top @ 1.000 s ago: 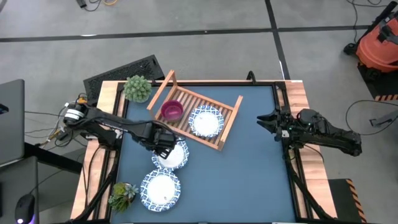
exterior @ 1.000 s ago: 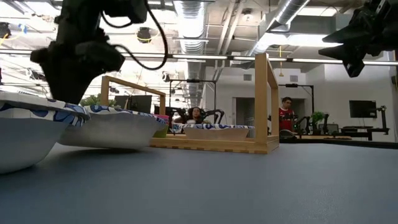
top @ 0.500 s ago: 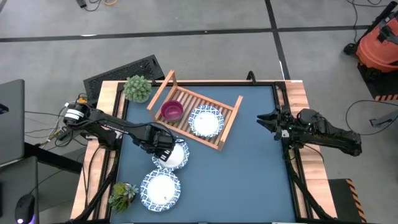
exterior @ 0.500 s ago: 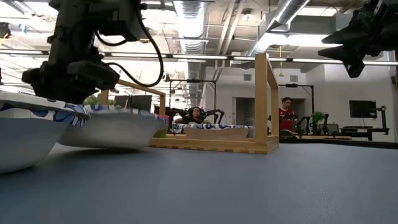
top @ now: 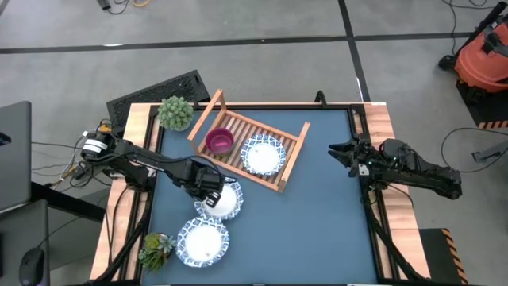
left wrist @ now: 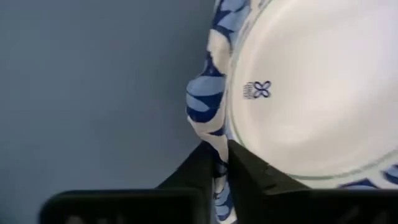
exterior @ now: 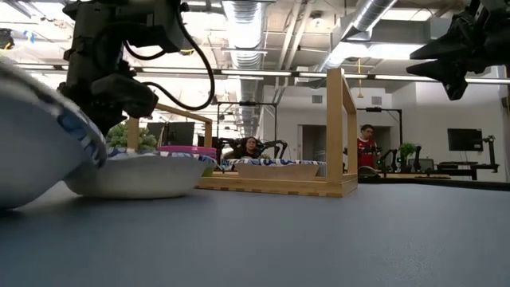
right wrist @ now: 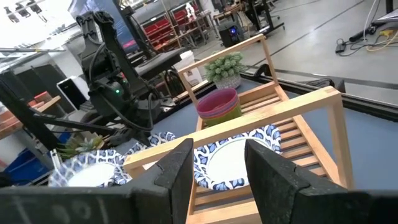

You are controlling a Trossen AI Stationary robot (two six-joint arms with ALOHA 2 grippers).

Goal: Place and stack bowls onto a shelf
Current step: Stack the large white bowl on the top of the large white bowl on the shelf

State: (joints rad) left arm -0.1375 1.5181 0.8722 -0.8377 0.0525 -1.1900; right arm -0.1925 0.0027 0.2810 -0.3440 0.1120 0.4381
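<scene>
Fingers of left gripper pinch the rim of a white bowl on the table beside the shelf, for lifting. Right gripper waits with its fingers apart.

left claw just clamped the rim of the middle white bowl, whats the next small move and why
Probably a short straight lift. The left claw is shut on the rim of the white shallow bowl with the blue patterned rim, which sits on the table beside the second patterned bowl. Raising it first should clear that neighbour before carrying it to the light wooden slatted shelf.
</scene>
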